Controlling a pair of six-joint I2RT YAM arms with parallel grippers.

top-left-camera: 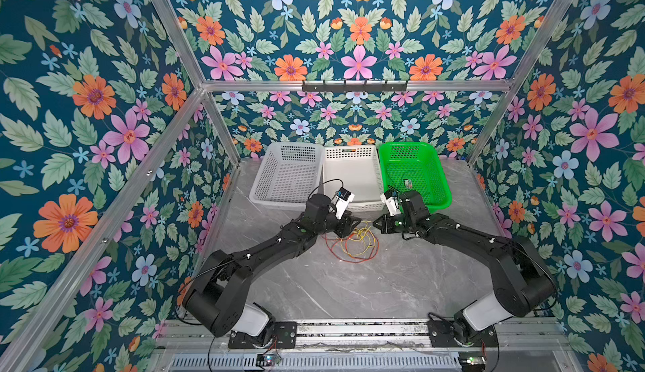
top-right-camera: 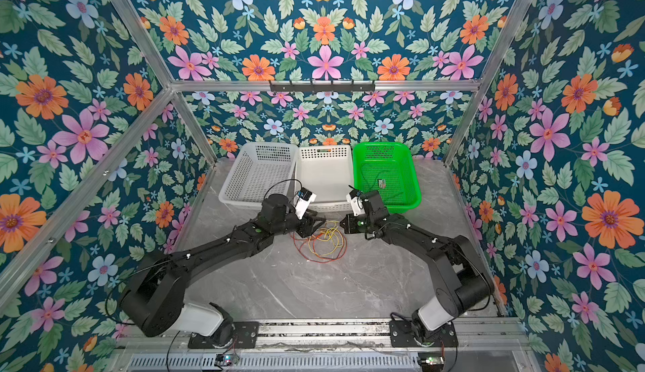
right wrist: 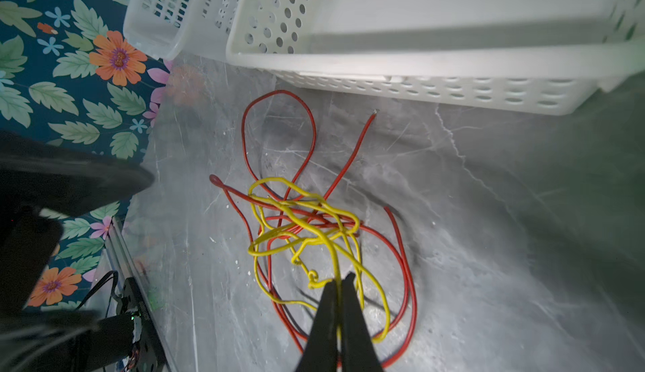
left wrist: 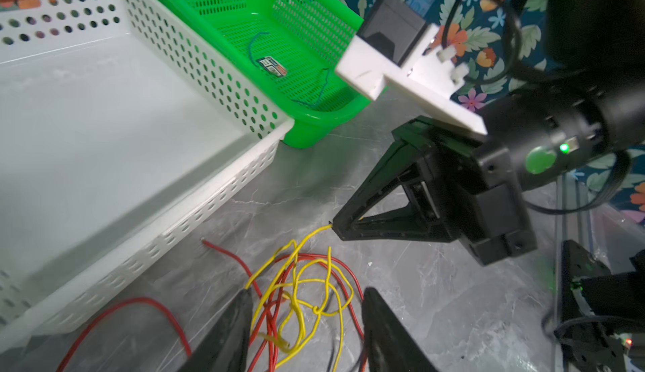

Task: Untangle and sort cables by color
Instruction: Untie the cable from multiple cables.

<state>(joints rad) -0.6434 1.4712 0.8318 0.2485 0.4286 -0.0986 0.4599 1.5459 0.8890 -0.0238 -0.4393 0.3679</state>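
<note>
Right tool (right wrist: 339, 279) pinches yellow cable (right wrist: 275, 179), stretched toward it; left tool (left wrist: 307, 291) stands apart.

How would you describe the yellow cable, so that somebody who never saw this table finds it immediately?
On the grey marble table, just in front of the middle white basket, lies a tangle of thin cables. The yellow cable runs up into the shut jaws of the right gripper. It alone is bright yellow among the red cables twisted with it.
</note>
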